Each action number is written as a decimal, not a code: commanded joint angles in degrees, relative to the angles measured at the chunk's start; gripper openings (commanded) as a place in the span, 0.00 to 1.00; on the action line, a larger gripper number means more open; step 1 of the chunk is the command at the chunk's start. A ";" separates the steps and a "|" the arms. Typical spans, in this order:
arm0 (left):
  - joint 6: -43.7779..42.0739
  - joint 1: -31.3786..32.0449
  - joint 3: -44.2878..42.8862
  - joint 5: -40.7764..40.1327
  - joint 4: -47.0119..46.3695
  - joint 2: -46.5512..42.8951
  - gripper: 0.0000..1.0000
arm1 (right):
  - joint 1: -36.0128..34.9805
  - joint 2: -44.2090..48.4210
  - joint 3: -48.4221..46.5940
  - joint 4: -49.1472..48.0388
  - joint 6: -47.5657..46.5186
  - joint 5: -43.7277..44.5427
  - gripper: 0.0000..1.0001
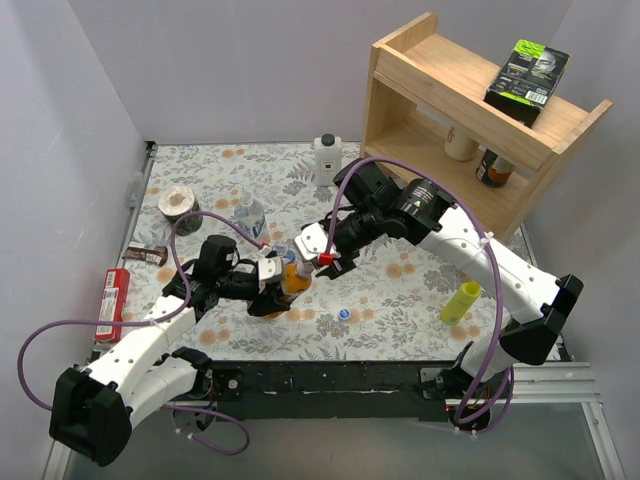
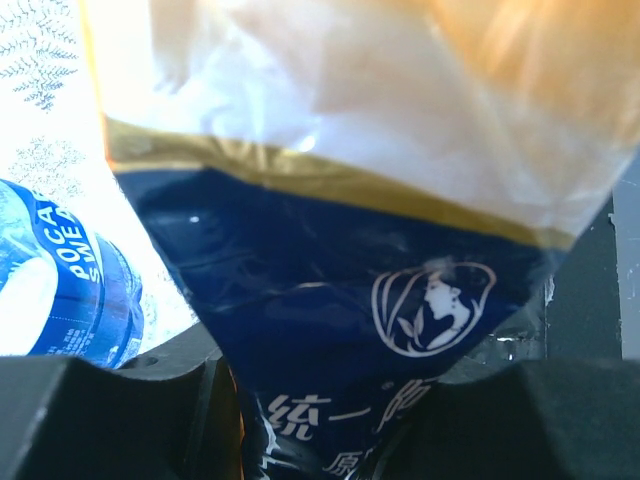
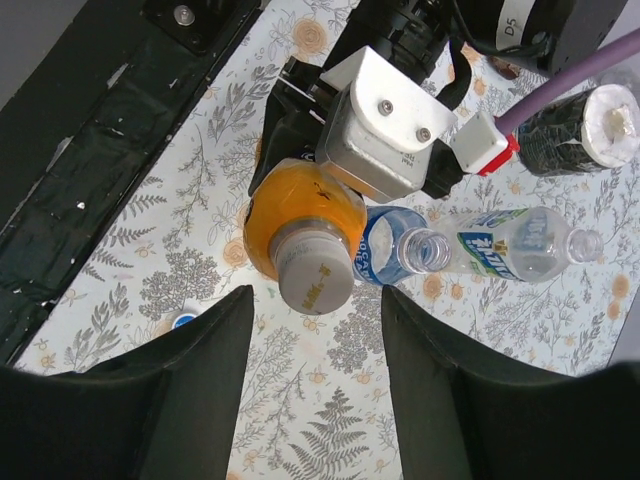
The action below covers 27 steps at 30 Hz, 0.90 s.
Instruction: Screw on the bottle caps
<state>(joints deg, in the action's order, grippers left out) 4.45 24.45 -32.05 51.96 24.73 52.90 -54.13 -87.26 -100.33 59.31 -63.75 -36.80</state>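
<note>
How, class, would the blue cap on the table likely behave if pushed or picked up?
The blue cap seems to lie flat, so it would probably slide rather than roll. Being tiny, it is likely light and easily knocked away.

"POCA SWE" on blue btl [image 2: 60, 290], "D5" on arm [image 3: 518, 22]

Soft, even light is falling from above in the top view, keeping the floral table [image 1: 400, 295] bright and laying only faint shadows under the arms. The left wrist view is blowing out to white across its upper part, and the orange bottle [image 2: 340, 300], pressed too close to the lens, is showing a soft, smeared label. In the right wrist view the fingers [image 3: 150, 400] are reading dark and blurred, while the table beyond them is showing sharp.
</note>
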 commanded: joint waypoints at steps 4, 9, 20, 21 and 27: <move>-1.99 -0.01 -2.84 2.00 0.58 0.97 0.00 | -0.89 -1.33 -1.44 0.98 -3.75 -2.05 0.56; -2.51 -0.01 -3.02 2.26 0.41 1.41 0.00 | -1.15 -3.08 -3.02 3.61 -3.93 -3.02 0.47; 6.87 0.07 -0.30 -5.01 -9.60 -2.36 0.00 | -0.89 -8.44 -7.41 0.02 17.39 0.58 0.18; 8.89 0.16 0.93 -6.42 -13.01 -4.37 0.00 | -0.63 -10.02 -8.03 -0.07 20.56 0.50 0.16; 18.92 0.95 2.17 -14.42 -16.91 -8.87 0.00 | 0.16 -11.79 -7.16 -2.08 38.24 0.76 0.01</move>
<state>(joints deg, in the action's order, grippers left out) 15.11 24.58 -28.42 42.72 18.57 47.51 -53.28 -97.21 -108.90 59.27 -41.52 -35.68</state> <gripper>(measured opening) 0.353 0.404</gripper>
